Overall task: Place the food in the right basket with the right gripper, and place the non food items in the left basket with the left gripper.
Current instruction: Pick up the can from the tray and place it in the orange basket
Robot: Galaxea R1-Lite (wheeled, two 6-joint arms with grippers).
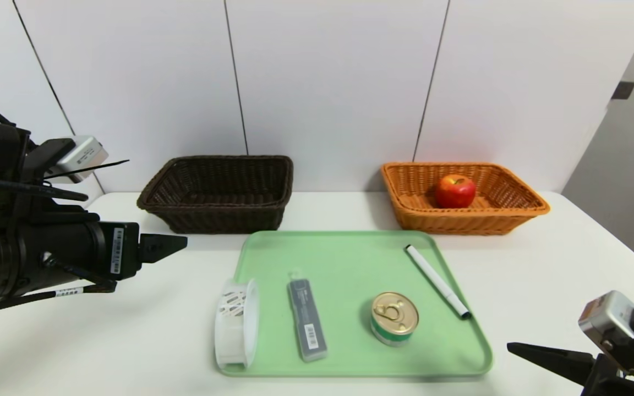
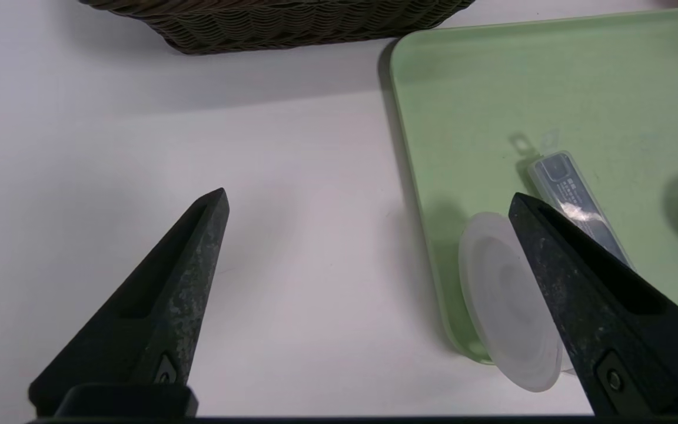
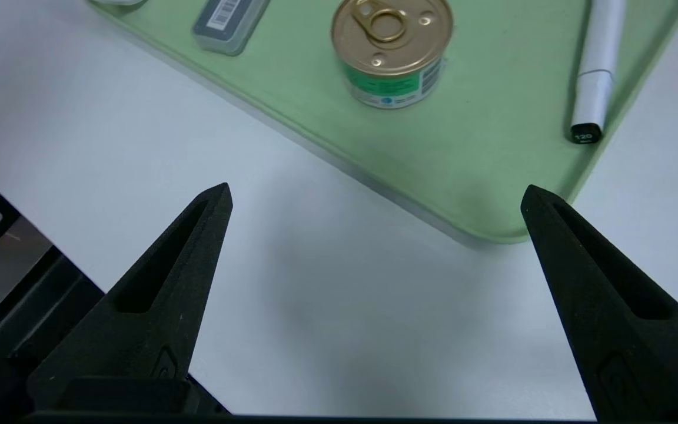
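Both grippers, left gripper (image 2: 368, 200) and right gripper (image 3: 376, 191), hang empty, jaws apart. Apple (image 1: 454, 191) sits in the orange basket (image 1: 515, 212); next, probably, the right reaches left for the tin (image 1: 394, 318) on the tray (image 1: 350, 258).

We find a white surface (image 1: 130, 341) set against a white panelled wall. Three items rest directly on it. A dark brown wicker basket (image 1: 218, 193) stands at the back left; an orange wicker basket (image 1: 463, 199) stands at the back right, well apart from the first. A pale green tray (image 1: 350, 258) lies flat in front of them, between the two and nearer the front edge. We note the tray touches neither basket.
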